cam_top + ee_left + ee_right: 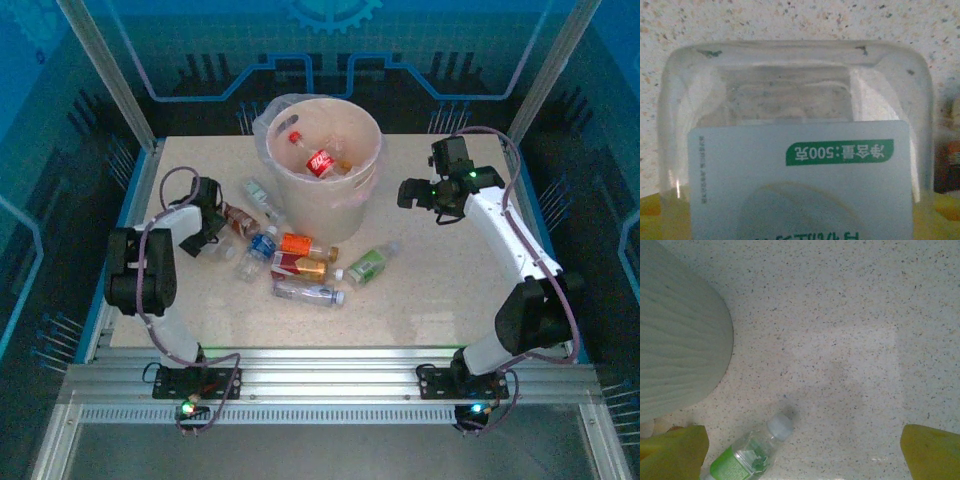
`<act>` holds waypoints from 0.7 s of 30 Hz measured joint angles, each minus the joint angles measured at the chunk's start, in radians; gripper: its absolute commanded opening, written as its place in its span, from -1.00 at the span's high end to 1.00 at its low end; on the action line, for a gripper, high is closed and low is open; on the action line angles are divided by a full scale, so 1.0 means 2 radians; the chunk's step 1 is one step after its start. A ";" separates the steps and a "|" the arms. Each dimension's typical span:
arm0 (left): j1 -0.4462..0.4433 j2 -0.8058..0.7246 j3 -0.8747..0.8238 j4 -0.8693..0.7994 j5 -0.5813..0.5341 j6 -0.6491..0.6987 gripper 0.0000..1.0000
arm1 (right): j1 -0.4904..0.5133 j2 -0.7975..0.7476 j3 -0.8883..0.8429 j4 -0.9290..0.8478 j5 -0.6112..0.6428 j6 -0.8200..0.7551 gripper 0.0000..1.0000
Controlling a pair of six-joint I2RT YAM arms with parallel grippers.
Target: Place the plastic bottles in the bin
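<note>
The beige-white bin (325,190) stands at the back middle with a red-labelled bottle (320,161) inside. Several plastic bottles lie in front of it, among them an orange-labelled one (300,244), a blue-capped one (259,247) and a green-labelled one (369,265). My left gripper (207,235) is low at the cluster's left end. Close up, a clear bottle with a white label (800,165) sits between its wide-spread yellow fingers (660,217); the left gripper (800,215) looks open around it. My right gripper (410,192) hangs open right of the bin, holding nothing.
From the right wrist, the bin's wall (675,355) is at the left and the green-labelled bottle (747,455) lies below my right gripper (804,455). Bare speckled table (450,290) stretches to the right. Frame posts and blue walls enclose the table.
</note>
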 measured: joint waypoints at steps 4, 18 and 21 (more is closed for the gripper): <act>0.000 -0.043 -0.002 -0.001 -0.003 0.013 -0.49 | 0.000 -0.002 0.000 0.000 0.003 0.000 -0.99; 0.000 -0.245 -0.002 -0.004 0.014 0.091 -0.46 | 0.001 -0.021 -0.020 0.002 0.024 0.005 -1.00; 0.000 -0.286 -0.002 -0.004 0.034 0.103 -0.45 | 0.001 -0.021 -0.025 0.005 0.026 0.009 -0.99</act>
